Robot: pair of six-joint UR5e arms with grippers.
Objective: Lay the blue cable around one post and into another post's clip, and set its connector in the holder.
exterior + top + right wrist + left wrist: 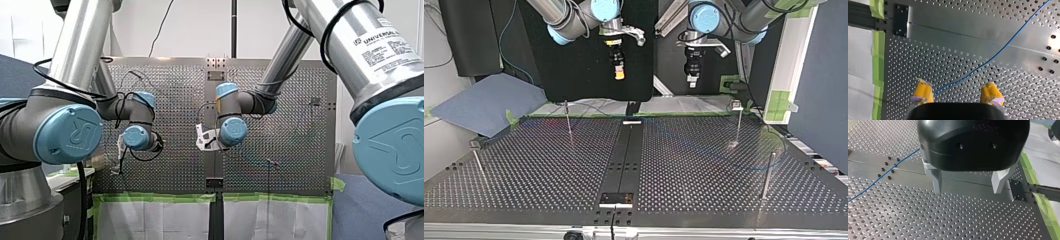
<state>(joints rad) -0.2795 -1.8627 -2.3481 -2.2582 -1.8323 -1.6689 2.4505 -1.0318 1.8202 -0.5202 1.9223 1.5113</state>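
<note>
The thin blue cable (998, 53) lies loose on the perforated table, running slantwise below my right gripper (957, 93). That gripper is open, its yellow pads (922, 90) wide apart above the cable and empty. My left gripper (968, 182) is open too, with nothing between its metal fingers (937, 180); the cable (878, 179) passes off to one side of it. In the top view both grippers hang high over the table's far edge, right (619, 74) and left (693, 79). Thin upright posts (568, 119) (738, 125) (767, 175) stand on the table. I cannot make out the connector.
A dark centre strip (626, 155) crosses the table, with a small black plate (615, 199) at its near end in the top view. Another post (478, 165) stands at that view's left. Green tape (878, 50) marks the table's edge.
</note>
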